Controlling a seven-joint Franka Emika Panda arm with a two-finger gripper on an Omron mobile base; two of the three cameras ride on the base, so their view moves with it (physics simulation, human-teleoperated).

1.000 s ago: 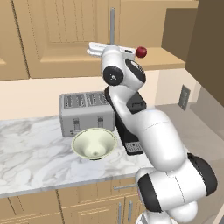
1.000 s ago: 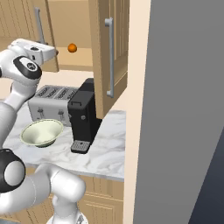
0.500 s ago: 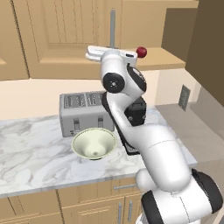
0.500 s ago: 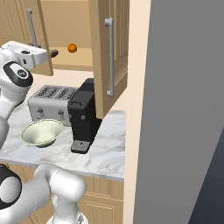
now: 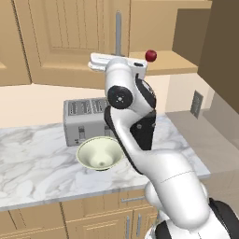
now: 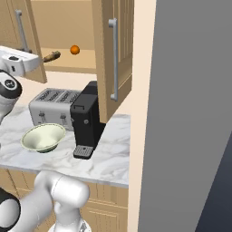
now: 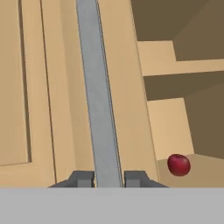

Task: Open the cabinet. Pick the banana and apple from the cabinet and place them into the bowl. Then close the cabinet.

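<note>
My gripper (image 7: 109, 178) is shut on the long silver handle (image 7: 99, 92) of the cabinet's left door (image 5: 65, 42), which stands partly open. The right door (image 6: 118, 45) hangs wide open. On the cabinet shelf the dark-red apple (image 7: 178, 165) lies just right of the held door; it also shows as the apple (image 5: 150, 55) past my wrist. The brown-yellow banana (image 6: 51, 56) lies on the same shelf near my hand. The pale bowl (image 5: 99, 153) stands empty on the marble counter, in front of the toaster (image 5: 86, 119).
An orange ball (image 6: 74, 49) sits on the shelf to the right of the banana. A black coffee machine (image 6: 86, 120) stands on the counter under the open right door. A tall grey wall (image 6: 190, 113) bounds the right side.
My hand has drawn the left door's handle a little further out, and the door has swung wider. The arm's elbow has shifted with it. Fruit and bowl have not moved.
</note>
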